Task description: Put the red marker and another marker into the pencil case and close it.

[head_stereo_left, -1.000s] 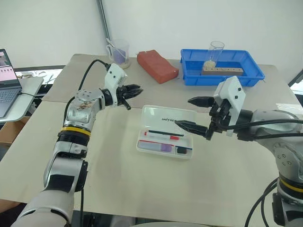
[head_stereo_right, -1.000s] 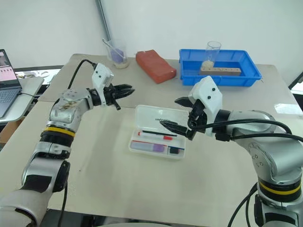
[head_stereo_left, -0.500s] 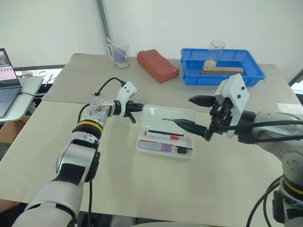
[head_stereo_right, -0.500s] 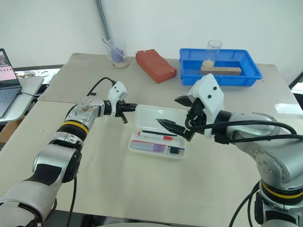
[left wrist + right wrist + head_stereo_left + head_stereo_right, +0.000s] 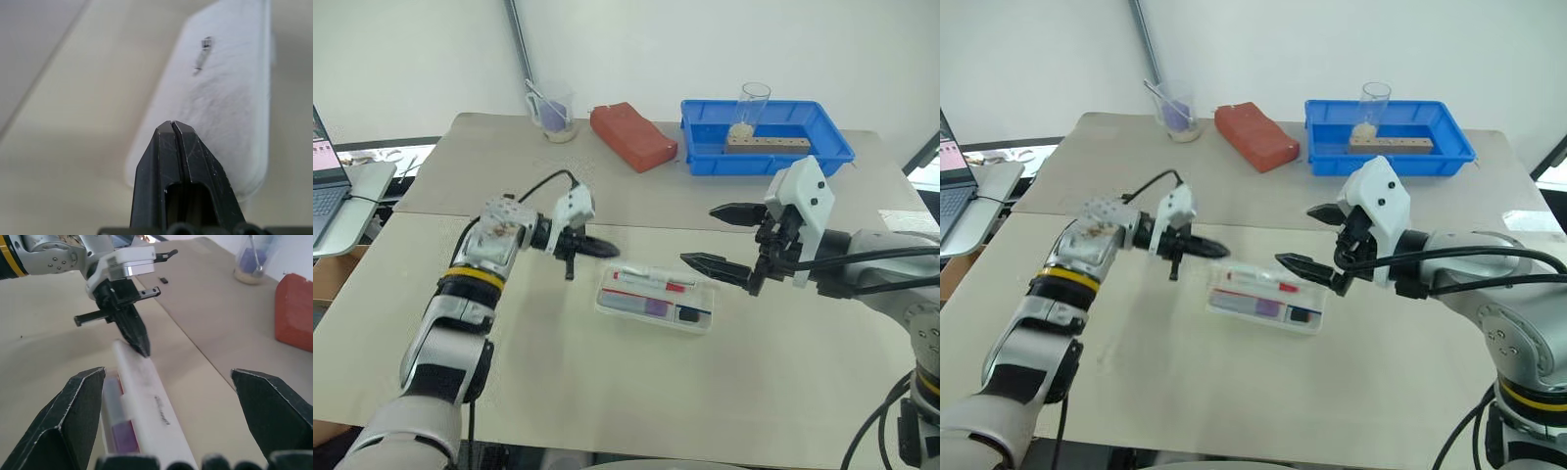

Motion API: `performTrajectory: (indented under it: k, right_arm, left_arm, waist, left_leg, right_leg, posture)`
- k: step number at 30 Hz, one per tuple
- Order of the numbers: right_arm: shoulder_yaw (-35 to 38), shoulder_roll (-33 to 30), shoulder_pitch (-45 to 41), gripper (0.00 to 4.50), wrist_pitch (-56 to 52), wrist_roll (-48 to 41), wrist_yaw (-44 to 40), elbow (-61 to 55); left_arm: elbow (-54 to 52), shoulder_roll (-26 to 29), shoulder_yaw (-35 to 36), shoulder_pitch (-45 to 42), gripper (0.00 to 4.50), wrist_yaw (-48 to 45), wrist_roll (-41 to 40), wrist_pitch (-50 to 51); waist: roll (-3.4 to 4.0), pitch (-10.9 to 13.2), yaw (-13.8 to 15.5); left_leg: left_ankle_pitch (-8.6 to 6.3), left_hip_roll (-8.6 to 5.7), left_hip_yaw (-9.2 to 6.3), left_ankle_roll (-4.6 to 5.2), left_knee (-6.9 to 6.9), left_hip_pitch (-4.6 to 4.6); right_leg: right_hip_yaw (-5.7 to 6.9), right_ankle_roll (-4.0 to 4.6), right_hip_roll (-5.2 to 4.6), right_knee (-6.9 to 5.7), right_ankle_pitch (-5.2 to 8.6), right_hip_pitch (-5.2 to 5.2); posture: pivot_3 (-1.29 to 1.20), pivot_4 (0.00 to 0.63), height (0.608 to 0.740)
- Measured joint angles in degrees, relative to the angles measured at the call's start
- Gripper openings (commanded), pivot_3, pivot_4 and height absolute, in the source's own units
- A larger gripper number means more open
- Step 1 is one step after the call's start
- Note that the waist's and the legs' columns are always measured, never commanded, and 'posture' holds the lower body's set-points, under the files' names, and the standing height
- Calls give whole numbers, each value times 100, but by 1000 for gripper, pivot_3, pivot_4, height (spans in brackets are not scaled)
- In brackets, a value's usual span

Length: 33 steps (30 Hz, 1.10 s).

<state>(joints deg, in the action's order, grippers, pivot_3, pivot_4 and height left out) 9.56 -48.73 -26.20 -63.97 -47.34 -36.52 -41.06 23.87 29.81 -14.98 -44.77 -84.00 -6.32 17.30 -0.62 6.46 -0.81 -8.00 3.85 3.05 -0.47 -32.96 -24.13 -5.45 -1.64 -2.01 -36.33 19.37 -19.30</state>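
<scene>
At table centre lies the case (image 5: 655, 297), with the red marker (image 5: 651, 285) and the lavender marker (image 5: 641, 305) both already in its tray, the red one on the far side. So the loading looks done; what is left is the closing. The lid (image 5: 146, 396) is partly down, tilted over the tray's far edge rather than flat on it.

At about nine o'clock from the case, the left gripper (image 5: 597, 246) has its fingers pressed tight together and holds nothing. Its tip touches the lid's outer face near the left end, as the right wrist view shows, so I judge it is pushing the lid over.

At three o'clock, the right gripper (image 5: 720, 238) hangs above the table just beside the case's right end, jaws spread wide and empty, touching nothing.

Farther back, at twelve o'clock, sit a red brick (image 5: 632, 136) and a cup (image 5: 553, 111). At one o'clock is a blue tray (image 5: 766, 159) with a glass (image 5: 750, 110) standing in it. None of these belongs to the job.
</scene>
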Motion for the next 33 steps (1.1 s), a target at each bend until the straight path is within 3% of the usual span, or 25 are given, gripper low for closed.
performTrajectory:
  k: [7, 15, 18, 25, 28, 33]
  right_arm:
    - [-598, -341, 484, 4500, 481, 510, -327, 203]
    - [-919, -364, 870, 4500, 1038, 1079, -552, 493]
    - [-897, -386, 933, 4500, 1151, 1135, -686, 569]
    - [-555, -678, 1321, 4500, 1697, 1269, -1229, 972]
    - [-400, -723, 1486, 4500, 2224, 1512, -1537, 1612]
    - [-253, -722, 1599, 4500, 2759, 1671, -1842, 2136]
  left_arm:
    - [-1108, 95, -514, 747, 50, 574, 476, -317]
    - [-1233, 89, -708, 747, 50, 1001, 792, -816]
    - [-1306, 175, -565, 772, 896, 936, 558, -599]
    - [-2254, 978, 901, 1161, 4364, 1123, -472, 273]
    - [-2647, 1452, 1431, 1755, 4439, 1230, -712, 575]
    - [-3238, 1603, 2015, 2358, 4439, 1749, -927, 888]
  waist:
    - [-1, -4, 24]
    - [2, -15, 19]
    - [8, -18, 8]
    - [-4, -7, -18]
    - [-4, -5, -20]
    - [-8, -4, 39]
  left_leg:
    - [0, -2, -3, 1, -10, 5]
    - [0, -4, 1, 1, -13, 15]
    - [0, -3, 0, 1, -11, 5]
    - [-1, 5, 1, 2, -5, 14]
    - [-1, 6, 5, 1, 0, 33]
    - [-1, 4, 16, 1, -1, 35]
  right_leg:
    - [0, 0, -5, 4, 0, 14]
    - [-3, -1, -5, 0, 1, 19]
    - [-3, -1, -3, 1, 1, 9]
    - [-6, -2, 4, 6, 1, 15]
    - [-7, -2, 2, 2, 1, 22]
    - [-1, -1, -14, 12, 1, 18]
  posture:
    - [0, 150, 740]
    - [0, 150, 740]
    - [0, 150, 740]
    - [0, 150, 740]
    - [0, 150, 740]
    - [0, 150, 740]
